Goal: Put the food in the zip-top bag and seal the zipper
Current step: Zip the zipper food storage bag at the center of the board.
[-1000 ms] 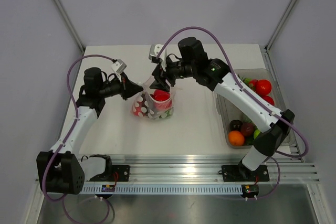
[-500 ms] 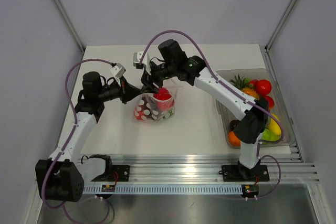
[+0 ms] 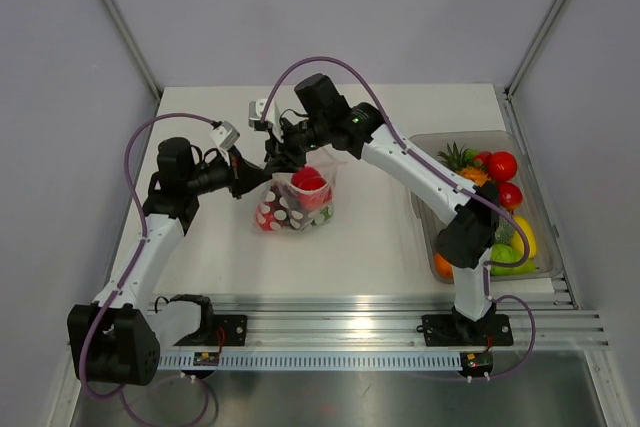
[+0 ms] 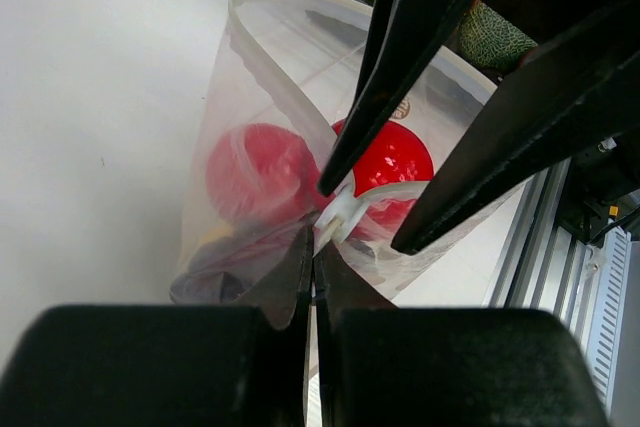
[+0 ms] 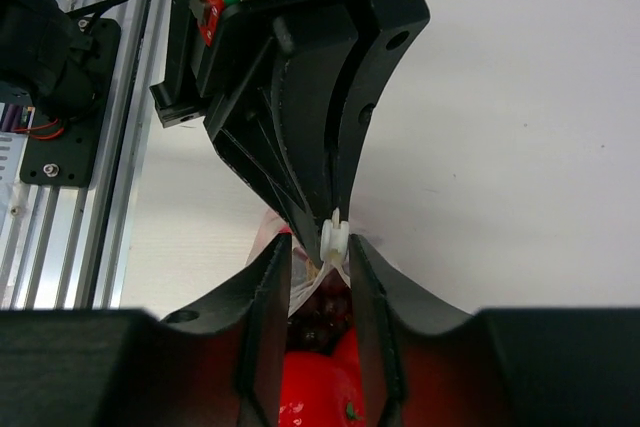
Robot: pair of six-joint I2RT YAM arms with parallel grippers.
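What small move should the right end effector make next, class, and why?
Probably close the right end effector on the white zipper tab: its jaws straddle it, not yet pinching, while the left end effector grips the zip-top bag, food inside.

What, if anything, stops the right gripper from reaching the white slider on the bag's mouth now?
Probably nothing; it looks able to. The right gripper straddles the white slider, jaws apart. The left gripper pinches the edge of the zip-top bag just beside it, close but apparently not blocking.
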